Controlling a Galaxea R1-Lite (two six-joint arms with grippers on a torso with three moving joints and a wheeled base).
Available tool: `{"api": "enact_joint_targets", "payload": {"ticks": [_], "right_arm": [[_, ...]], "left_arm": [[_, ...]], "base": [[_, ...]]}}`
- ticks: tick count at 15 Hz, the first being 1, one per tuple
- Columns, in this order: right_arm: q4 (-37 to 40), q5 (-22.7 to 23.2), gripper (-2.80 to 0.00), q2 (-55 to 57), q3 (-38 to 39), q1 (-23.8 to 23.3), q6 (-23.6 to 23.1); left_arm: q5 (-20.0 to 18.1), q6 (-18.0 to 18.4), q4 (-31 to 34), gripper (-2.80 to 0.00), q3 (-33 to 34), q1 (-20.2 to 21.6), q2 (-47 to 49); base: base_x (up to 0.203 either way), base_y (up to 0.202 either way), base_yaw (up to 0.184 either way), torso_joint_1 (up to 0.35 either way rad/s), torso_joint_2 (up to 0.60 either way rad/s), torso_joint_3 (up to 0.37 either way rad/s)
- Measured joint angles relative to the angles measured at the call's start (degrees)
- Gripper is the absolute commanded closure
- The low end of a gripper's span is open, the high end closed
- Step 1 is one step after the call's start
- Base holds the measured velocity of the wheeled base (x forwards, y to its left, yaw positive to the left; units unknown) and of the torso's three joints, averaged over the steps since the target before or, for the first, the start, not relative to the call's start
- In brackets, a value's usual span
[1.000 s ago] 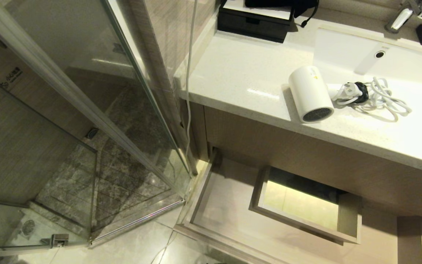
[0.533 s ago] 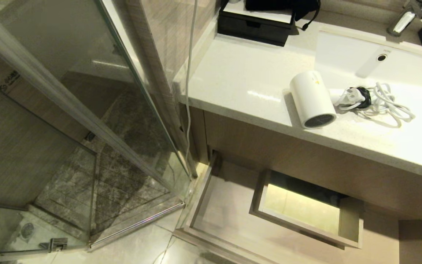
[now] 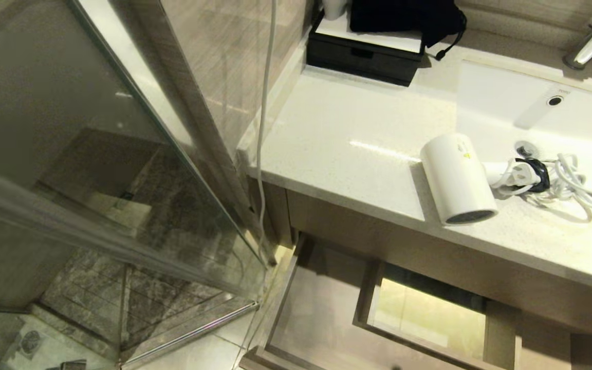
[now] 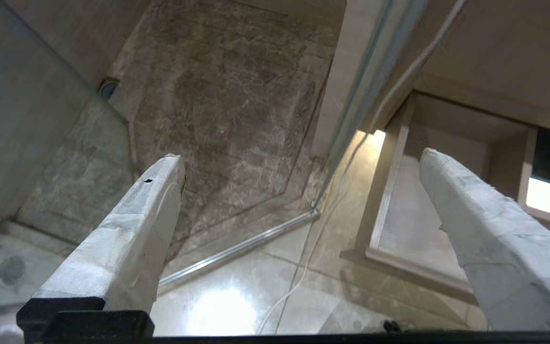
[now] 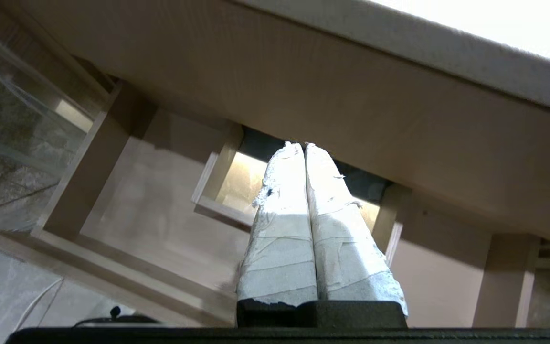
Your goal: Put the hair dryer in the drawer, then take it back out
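Drawer (image 3: 321,318): front and near-right part cut by lower edge of head view; its rear runs under the counter (image 3: 347,154), hidden there. Far corner of cut-out (image 3: 429,313) dark, contents not readable.

Sink (image 3: 506,92) and tap (image 3: 591,46) cut by right and top edges. Black bag (image 3: 404,15) on black box (image 3: 363,51) cut at top; make unreadable. Label on dryer (image 3: 458,177) too small to read.

Neither arm in head view.

Left wrist view: beyond the wide-spread fingers (image 4: 132,239), shower floor (image 4: 227,110) seen through glass, smeared. Drawer (image 4: 408,224) partly behind one finger.

Right wrist view: pressed-together fingers (image 5: 299,224) cover the middle of the cut-out (image 5: 237,186) ahead of them.
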Motion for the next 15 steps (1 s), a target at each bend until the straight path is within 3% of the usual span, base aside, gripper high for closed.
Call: {"api": "enact_joint_targets", "payload": {"ticks": [5,15], "right_arm": [[0.1,0.0,0.00,0.0,0.0,0.0,-0.3],[0.3,0.3,0.00,0.0,-0.1,0.0,-0.6]], "left_arm": [[0.0,0.0,0.0,-2.80,0.0,0.0,0.0],[0.0,0.0,0.0,-2.80,0.0,0.0,0.0]], "base": [[0.000,0.000,0.000,0.286,-0.16,0.118],[0.000,0.000,0.000,0.012,-0.01,0.005]]}}
